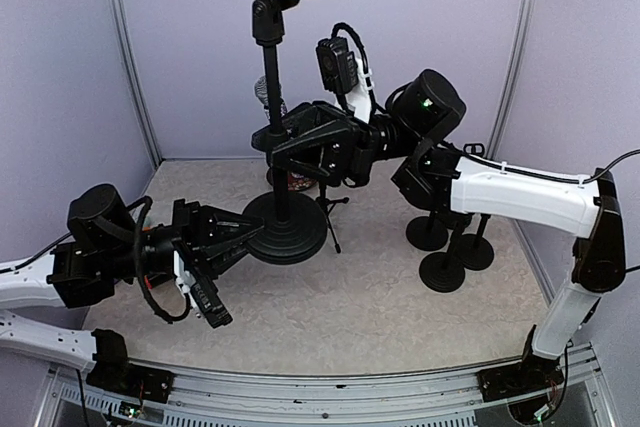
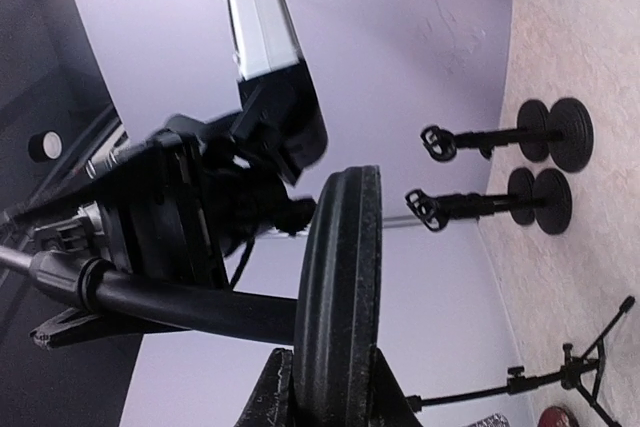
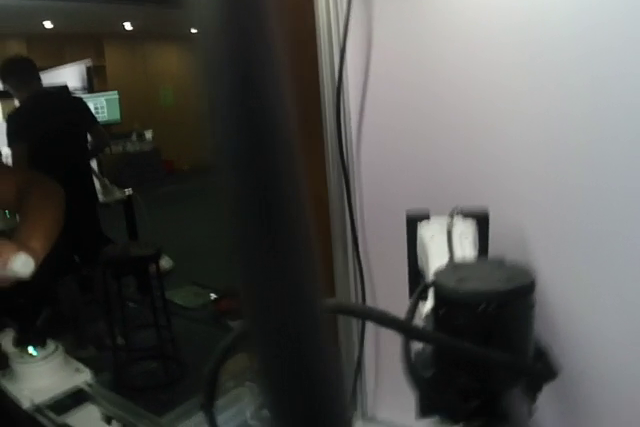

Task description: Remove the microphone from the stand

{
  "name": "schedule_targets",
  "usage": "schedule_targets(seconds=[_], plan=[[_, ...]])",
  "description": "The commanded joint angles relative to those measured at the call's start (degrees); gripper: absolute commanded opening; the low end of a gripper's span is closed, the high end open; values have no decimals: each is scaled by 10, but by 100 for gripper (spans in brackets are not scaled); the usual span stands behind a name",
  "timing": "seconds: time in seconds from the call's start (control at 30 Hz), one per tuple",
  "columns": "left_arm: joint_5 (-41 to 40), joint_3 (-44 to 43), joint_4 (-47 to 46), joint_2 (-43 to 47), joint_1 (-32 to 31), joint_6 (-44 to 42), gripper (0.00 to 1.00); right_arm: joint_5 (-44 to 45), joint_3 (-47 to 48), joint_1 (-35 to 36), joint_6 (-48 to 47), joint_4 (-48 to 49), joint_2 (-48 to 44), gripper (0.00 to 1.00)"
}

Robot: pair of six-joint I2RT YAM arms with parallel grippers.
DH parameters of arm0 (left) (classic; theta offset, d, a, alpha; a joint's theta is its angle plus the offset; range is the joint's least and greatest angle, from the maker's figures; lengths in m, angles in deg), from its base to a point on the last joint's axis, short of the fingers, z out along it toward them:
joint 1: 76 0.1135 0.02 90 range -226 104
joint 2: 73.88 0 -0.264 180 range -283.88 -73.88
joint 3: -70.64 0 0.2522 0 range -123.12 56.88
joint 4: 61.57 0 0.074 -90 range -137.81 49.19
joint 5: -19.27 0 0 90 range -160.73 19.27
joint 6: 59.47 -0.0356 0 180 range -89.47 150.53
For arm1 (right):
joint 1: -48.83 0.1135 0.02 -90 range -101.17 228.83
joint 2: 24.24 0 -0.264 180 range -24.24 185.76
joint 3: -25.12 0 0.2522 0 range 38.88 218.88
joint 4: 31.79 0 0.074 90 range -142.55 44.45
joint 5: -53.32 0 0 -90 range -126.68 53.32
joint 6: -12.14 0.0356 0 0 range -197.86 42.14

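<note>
A tall black stand rises from a round base (image 1: 290,237), with its pole (image 1: 270,67) going up to a black plate at the top. A grey mesh microphone head (image 1: 262,92) shows just behind the pole; its body is hidden by my right gripper. My left gripper (image 1: 255,230) is shut on the base's left rim, which shows edge-on (image 2: 340,277) between its fingers (image 2: 268,397). My right gripper (image 1: 278,144) is opening round the pole at mid height. The pole is a dark blur (image 3: 275,247) in the right wrist view, where the fingers do not show.
Several short black stands with round feet (image 1: 445,252) stand at the right and show again in the left wrist view (image 2: 550,137). A small tripod (image 1: 330,212) and a red object (image 1: 297,182) sit behind the base. Lilac walls close the back and both sides.
</note>
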Motion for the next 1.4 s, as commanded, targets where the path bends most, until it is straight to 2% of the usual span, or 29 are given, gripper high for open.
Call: schedule_targets(seconds=[0.0, 0.07, 0.13, 0.3, 0.4, 0.5, 0.57, 0.8, 0.9, 1.03, 1.13, 1.33, 1.37], plan=[[-142, -4, -23, -12, 26, 17, 0, 21, -56, 7, -75, -176, -78, 73], [-146, -3, -25, -10, 26, 17, 0, 115, -76, 5, -146, -253, -115, 88], [-148, -1, -29, -7, 26, 17, 0, 244, -104, 5, -176, -300, -146, 93], [-152, 3, -43, -10, 27, 16, 0, 541, -217, 9, -156, -290, -238, 89], [-152, 6, -53, -13, 27, 15, 0, 652, -263, 28, -153, -273, -273, 80], [-152, 7, -54, -16, 26, 13, 0, 715, -260, 64, -182, -264, -269, 80], [-154, 7, -54, -16, 26, 13, 0, 727, -237, 82, -201, -273, -251, 80], [-154, 9, -53, -16, 26, 8, 0, 694, -176, 97, -232, -257, -173, 82], [-153, 14, -49, -12, 26, 1, 0, 697, -142, 101, -243, -254, -136, 78], [-148, 21, -46, -6, 26, -8, 0, 716, -115, 104, -251, -242, -103, 67], [-151, 27, -39, -3, 26, -8, 0, 720, -122, 106, -252, -212, -98, 53], [-158, 44, -30, -3, 29, -7, 0, 735, -143, 111, -254, -191, -96, 10], [-160, 45, -29, -6, 30, -6, 8, 741, -152, 112, -254, -188, -99, 4]])
